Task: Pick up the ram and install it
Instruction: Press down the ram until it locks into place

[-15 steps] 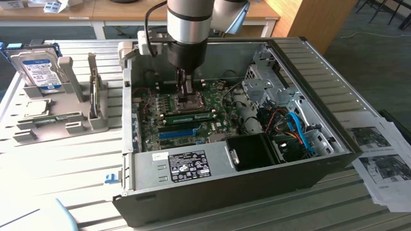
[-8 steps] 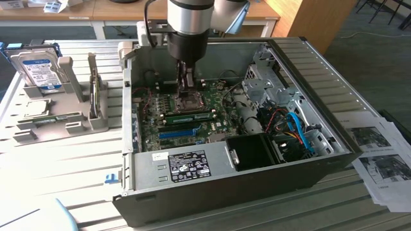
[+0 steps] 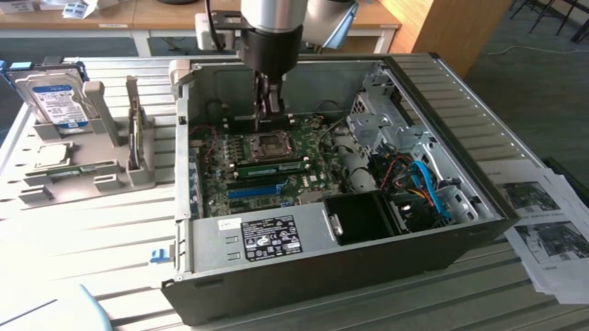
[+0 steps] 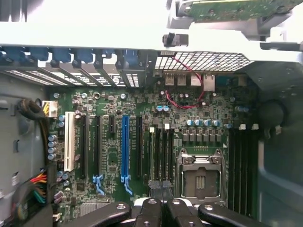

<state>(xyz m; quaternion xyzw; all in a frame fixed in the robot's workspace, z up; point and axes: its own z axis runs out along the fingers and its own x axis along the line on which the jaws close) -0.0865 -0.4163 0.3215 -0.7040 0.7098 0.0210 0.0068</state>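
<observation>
The ram (image 3: 72, 171), a thin green stick, lies in the grey holder (image 3: 65, 186) on the table at the exterior view's left, outside the computer case. In the wrist view the green board edge is another card in that holder, beyond the case wall. My gripper (image 3: 270, 114) hangs inside the open case above the motherboard (image 3: 276, 172), far from the holder. The gripper (image 4: 161, 205) is shut, its black fingers (image 4: 150, 208) pressed together with nothing seen between them, over the end of the dark memory slots (image 4: 161, 156) beside the CPU socket (image 4: 199, 177).
A green strip with a pale label (image 3: 273, 165) lies along the slots below the CPU socket. A blue slot (image 4: 124, 146), cables (image 3: 423, 186), a black fan shroud (image 3: 363, 217) and the drive cage (image 3: 382, 117) crowd the case. A hard drive (image 3: 55, 100) stands in the holder. Papers (image 3: 543, 221) lie at the right.
</observation>
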